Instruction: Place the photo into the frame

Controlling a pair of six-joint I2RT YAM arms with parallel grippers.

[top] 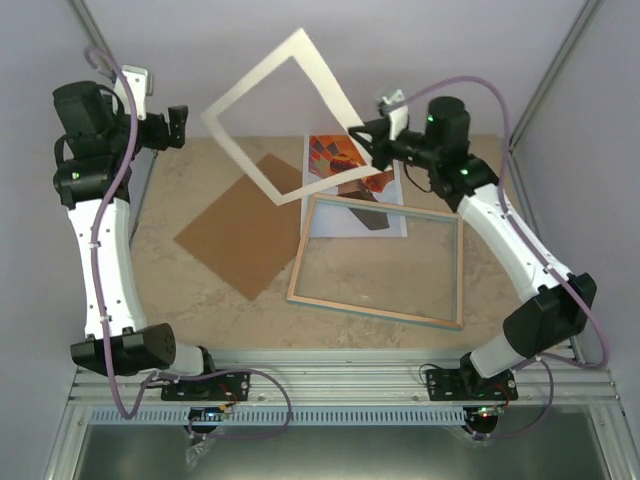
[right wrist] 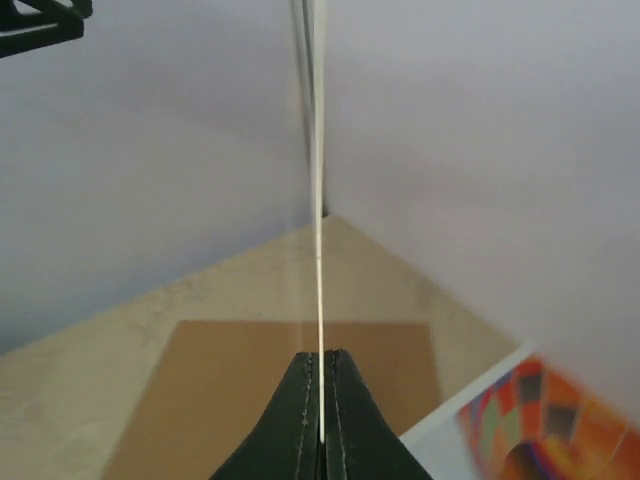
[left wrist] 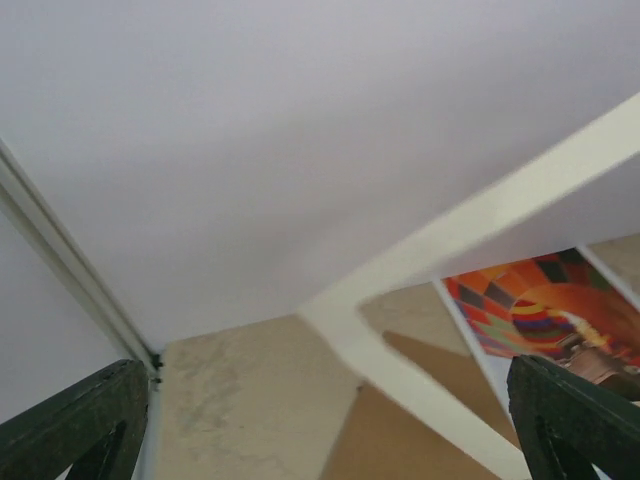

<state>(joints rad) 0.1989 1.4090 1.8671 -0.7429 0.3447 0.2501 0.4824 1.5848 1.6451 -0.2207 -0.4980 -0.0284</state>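
Note:
The photo (top: 335, 158) lies face up on the table at the back, its near edge under the frame's far rim. It also shows in the left wrist view (left wrist: 540, 310) and the right wrist view (right wrist: 545, 420). The frame (top: 375, 311) lies flat in front of it, wood face up. My right gripper (top: 366, 136) is shut on the white mat border (top: 250, 78) and holds it tilted in the air above the photo. The right wrist view shows the mat edge-on (right wrist: 319, 200) between my fingers (right wrist: 300, 420). My left gripper (top: 178, 126) is open and empty, just left of the mat (left wrist: 400, 370).
A brown backing board (top: 245, 228) lies flat on the table left of the frame, also in the right wrist view (right wrist: 230, 390). Pale enclosure walls close in the back and both sides. A metal rail runs along the near edge by the arm bases.

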